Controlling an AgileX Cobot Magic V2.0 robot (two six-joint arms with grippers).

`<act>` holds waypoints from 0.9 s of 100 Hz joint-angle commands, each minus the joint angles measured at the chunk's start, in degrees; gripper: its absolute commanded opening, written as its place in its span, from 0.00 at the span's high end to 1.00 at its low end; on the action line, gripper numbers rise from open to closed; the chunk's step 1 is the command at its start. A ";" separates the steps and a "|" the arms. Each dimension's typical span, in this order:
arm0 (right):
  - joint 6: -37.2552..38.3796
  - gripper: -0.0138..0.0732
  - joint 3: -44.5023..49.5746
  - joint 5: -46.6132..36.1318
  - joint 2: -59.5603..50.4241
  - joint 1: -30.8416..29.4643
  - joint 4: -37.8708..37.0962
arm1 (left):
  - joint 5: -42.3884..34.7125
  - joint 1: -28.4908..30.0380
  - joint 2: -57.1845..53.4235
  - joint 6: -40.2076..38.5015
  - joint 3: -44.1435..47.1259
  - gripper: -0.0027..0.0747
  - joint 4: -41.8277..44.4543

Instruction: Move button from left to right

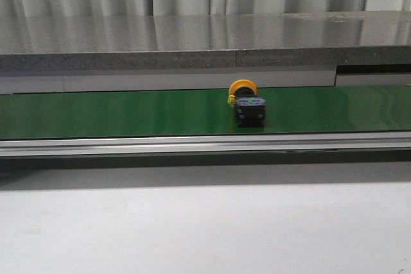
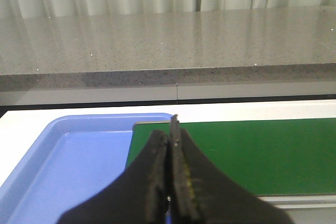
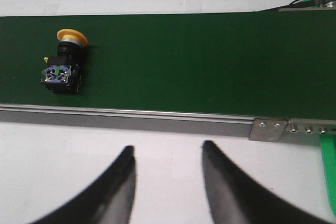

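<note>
The button [image 1: 248, 103] lies on its side on the green conveyor belt [image 1: 115, 112], a little right of the belt's middle, its yellow-orange cap turned away from me and its black body toward me. In the right wrist view the same button [image 3: 64, 66] rests on the belt, well off from my right gripper [image 3: 167, 149], which hangs open over the white table with nothing between its fingers. My left gripper [image 2: 170, 136] is shut and empty, poised over the belt's end beside a blue tray. Neither arm appears in the front view.
A blue tray [image 2: 63, 166] sits at the belt's left end. A metal rail [image 1: 205, 143] runs along the belt's near edge, with a bracket [image 3: 269, 129] near its right end. A grey stone counter [image 1: 205, 36] stands behind the belt.
</note>
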 commanded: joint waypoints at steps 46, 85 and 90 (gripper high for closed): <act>-0.47 0.11 -6.23 -6.65 6.66 -0.25 2.07 | -4.67 -0.43 0.47 -0.32 -1.55 0.99 -0.61; -6.72 0.11 -17.43 -4.10 26.73 -0.19 2.13 | -4.67 -0.43 0.47 -0.32 -1.55 0.99 -0.61; -7.23 0.11 -18.80 -3.93 28.76 -0.07 2.18 | -4.67 -0.43 0.47 -0.32 -1.55 0.99 -0.61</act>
